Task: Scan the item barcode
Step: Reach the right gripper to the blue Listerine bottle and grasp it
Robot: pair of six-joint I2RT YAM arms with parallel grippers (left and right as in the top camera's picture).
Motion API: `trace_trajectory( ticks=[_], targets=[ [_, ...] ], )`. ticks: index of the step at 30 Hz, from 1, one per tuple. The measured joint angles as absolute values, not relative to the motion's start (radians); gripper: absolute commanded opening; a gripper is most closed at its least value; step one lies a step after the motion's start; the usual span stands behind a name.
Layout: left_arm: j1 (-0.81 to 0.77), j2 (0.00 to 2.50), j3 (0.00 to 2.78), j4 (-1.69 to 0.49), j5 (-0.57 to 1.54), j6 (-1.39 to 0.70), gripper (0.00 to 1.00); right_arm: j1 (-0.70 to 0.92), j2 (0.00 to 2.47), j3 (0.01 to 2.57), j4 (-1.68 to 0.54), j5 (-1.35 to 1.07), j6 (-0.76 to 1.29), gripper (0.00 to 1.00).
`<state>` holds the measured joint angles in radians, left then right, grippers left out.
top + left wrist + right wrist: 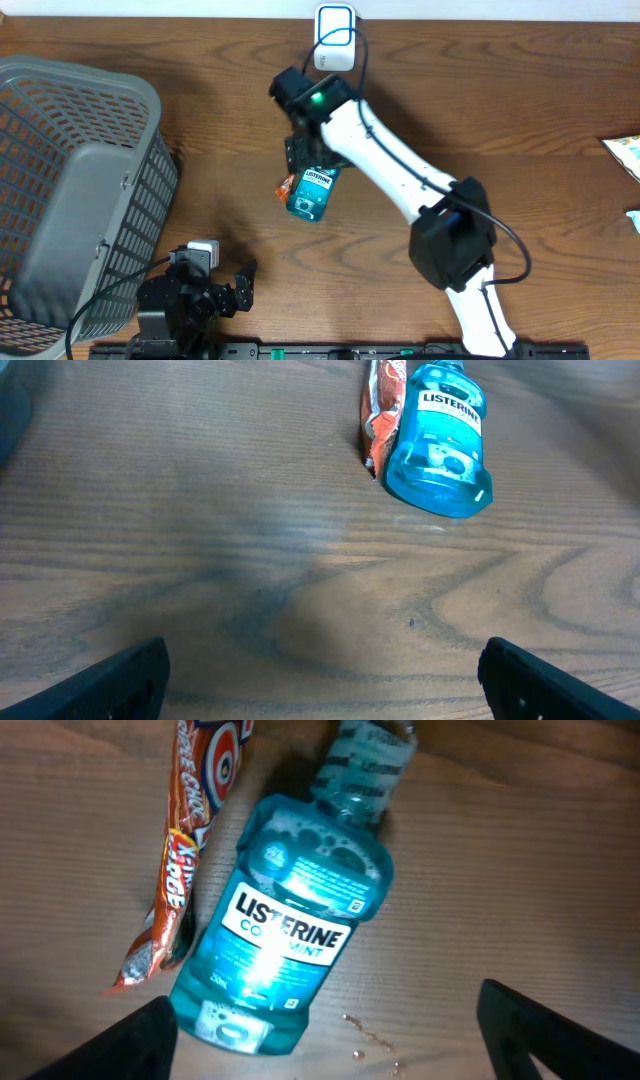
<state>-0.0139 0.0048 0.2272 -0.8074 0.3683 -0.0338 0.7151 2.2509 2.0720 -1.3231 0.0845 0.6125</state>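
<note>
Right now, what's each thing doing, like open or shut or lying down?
Blue Listerine mouthwash bottle: lying flat, label up, not held.
Orange crinkly snack packet: lying flat, against the bottle.
Grey plastic mesh basket: nothing seen inside.
Left tool: open, empty.
Right tool: open above the bottle.

From here I see a brown wooden desk (200, 110) with a dark, wavy grain filling almost the whole overhead view. A grey slatted plastic basket (148, 195) stands at its left end and throws a soft shadow to the right. Beyond the far edge runs a pale strip (500, 8); wall or floor, I cannot tell. In the left wrist view, a dull sheen (300, 520) lies on the wood.
</note>
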Motion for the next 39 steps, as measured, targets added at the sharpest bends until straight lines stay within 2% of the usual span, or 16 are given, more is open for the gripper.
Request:
trace_trajectory(
  ticks=[8,12,26,31,33,35,39],
  targets=[
    [-0.014,0.005,0.227,-0.807,0.368,-0.034,0.98,0.791,2.382,2.072,-1.317,0.163,0.622,0.83],
    [-0.014,0.005,0.227,-0.807,0.368,-0.034,0.98,0.805,2.393,2.072,-1.311,0.192,0.623,0.76],
    [-0.014,0.005,0.227,-0.807,0.368,-0.034,0.98,0.814,2.439,2.072,-1.369,0.270,0.625,0.72],
    [-0.014,0.005,0.227,-0.807,0.368,-0.034,0.98,0.817,2.457,2.075,-1.393,0.280,0.639,0.61],
    [-0.014,0.005,0.227,-0.807,0.368,-0.034,0.98,0.817,2.460,2.075,-1.409,0.284,0.649,0.47],
    [-0.014,0.005,0.227,-0.807,0.368,-0.034,0.98,0.817,2.460,2.078,-1.421,0.296,0.659,0.41],
    [-0.014,0.005,0.227,-0.807,0.368,-0.034,0.98,0.817,2.458,2.085,-1.449,0.341,0.661,0.21]
  ],
)
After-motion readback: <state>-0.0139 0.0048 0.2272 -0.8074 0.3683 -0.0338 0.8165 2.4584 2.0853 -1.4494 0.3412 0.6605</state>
